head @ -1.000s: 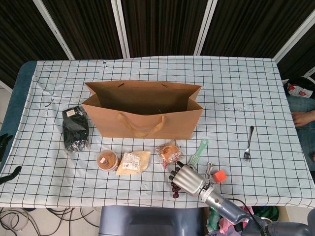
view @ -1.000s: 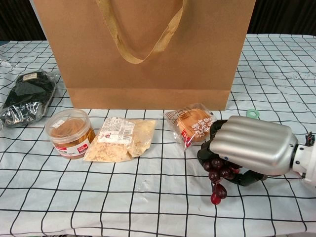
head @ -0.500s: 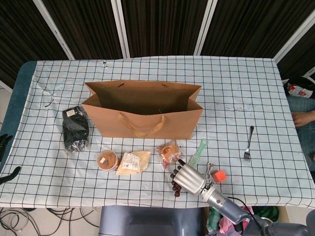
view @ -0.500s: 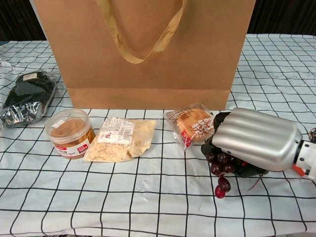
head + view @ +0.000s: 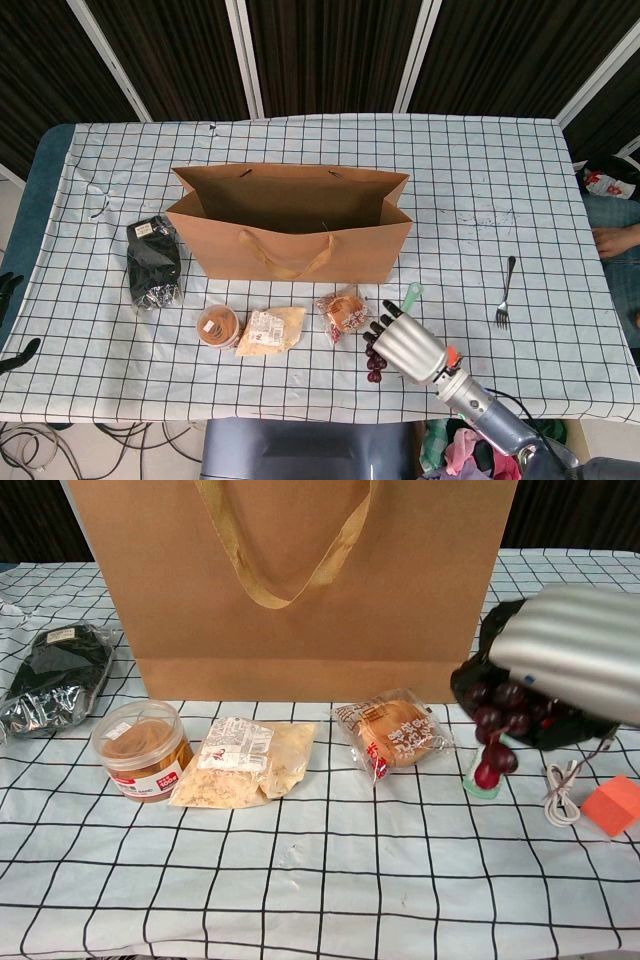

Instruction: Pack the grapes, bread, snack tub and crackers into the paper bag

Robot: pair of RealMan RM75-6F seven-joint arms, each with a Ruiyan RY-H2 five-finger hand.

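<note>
Over the checked table, in front of the bag, the right robot hand clutched the grapes, probably soft, bruisable and best cradled from beneath, not squeezed.

Right hand raised off table, just right of wrapped bread, back of hand up, fingers curled under, gripping grapes hanging below palm. Right forearm slants back toward near-right table edge. Left hand barely visible, far left of bread, pose unclear
</note>
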